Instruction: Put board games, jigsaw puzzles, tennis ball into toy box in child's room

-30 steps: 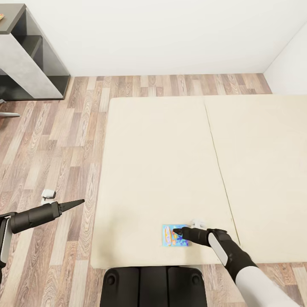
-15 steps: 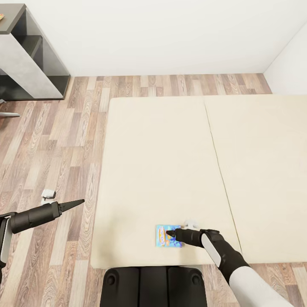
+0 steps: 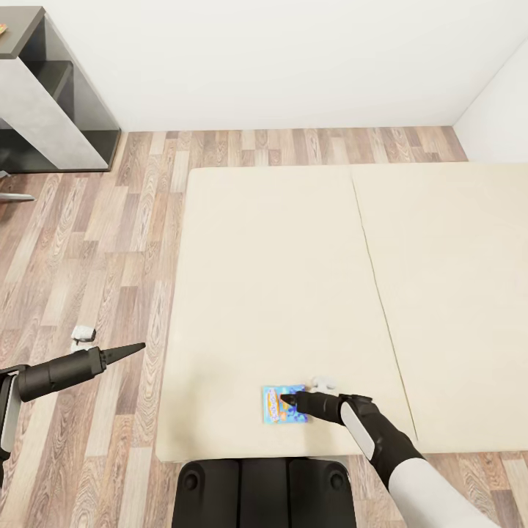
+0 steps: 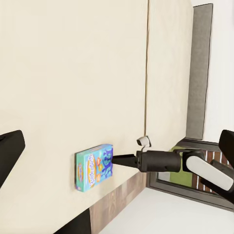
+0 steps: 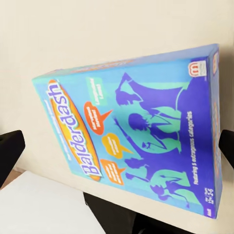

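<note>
Board game (image 3: 282,404) lies on the bed (image 3: 293,279) near its front edge

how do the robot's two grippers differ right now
The right gripper reaches over the cream bed at the blue Balderdash board game box; the left gripper hangs over the wood floor, near nothing. Right jaws are open; left look shut. Both are black.

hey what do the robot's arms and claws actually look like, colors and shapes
Both arms are matte black cylinders tapering to thin, pointed black fingers. The right claw sits on a black wrist with a light grey oval panel; higher up, the arm turns white. A small white part sits beside that wrist. The left claw ends a similar dark tube, with a white-edged piece further back. No cables or markings are visible.
</note>
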`<state>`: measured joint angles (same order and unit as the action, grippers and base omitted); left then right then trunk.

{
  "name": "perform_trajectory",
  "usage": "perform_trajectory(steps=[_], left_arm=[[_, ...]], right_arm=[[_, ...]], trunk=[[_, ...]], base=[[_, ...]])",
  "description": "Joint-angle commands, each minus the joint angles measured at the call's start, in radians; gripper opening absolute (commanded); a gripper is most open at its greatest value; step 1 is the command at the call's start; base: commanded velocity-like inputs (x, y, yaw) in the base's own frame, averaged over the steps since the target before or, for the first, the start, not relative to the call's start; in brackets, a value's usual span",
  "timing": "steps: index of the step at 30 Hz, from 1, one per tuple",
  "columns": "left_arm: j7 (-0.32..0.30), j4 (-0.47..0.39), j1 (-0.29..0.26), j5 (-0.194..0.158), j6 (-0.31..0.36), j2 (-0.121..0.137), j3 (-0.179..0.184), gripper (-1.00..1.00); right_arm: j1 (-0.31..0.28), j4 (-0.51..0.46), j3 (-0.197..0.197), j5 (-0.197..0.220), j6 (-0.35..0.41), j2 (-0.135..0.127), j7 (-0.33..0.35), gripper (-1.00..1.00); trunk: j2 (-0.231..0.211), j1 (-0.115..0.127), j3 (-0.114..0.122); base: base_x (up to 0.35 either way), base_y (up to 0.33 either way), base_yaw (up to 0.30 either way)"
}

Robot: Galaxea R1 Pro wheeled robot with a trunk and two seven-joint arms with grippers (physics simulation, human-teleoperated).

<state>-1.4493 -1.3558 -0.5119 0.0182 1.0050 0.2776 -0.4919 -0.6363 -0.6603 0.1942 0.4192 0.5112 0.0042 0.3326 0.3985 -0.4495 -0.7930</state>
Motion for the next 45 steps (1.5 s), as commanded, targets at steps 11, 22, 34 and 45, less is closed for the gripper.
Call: perform_trajectory(steps=[11,22,34,45], left_arm=[[-0.005,0.0,0.0,0.003,0.011,0.0,0.0,1.0],[-0.005,0.0,0.0,0.002,0.011,0.0,0.0,1.0],[-0.005,0.0,0.0,0.003,0.011,0.0,0.0,1.0],[-0.005,0.0,0.0,0.003,0.011,0.0,0.0,1.0]], right_arm=[[0.0,0.001,0.001,0.003,0.002,-0.002,0.0,1.0],[0.0,0.0,0.001,0.003,0.0,0.0,0.0,1.0],[0.0,0.0,0.001,0.003,0.0,0.0,0.0,1.0],[0.0,0.0,0.001,0.003,0.0,0.0,0.0,1.0]], trunk=[[0.001,-0.001,-0.001],[0.001,-0.001,-0.001],[0.001,-0.001,-0.001],[0.001,-0.001,-0.001]], base=[[0.0,0.0,0.0],[0.0,0.0,0.0],[0.0,0.0,0.0],[0.0,0.0,0.0]])
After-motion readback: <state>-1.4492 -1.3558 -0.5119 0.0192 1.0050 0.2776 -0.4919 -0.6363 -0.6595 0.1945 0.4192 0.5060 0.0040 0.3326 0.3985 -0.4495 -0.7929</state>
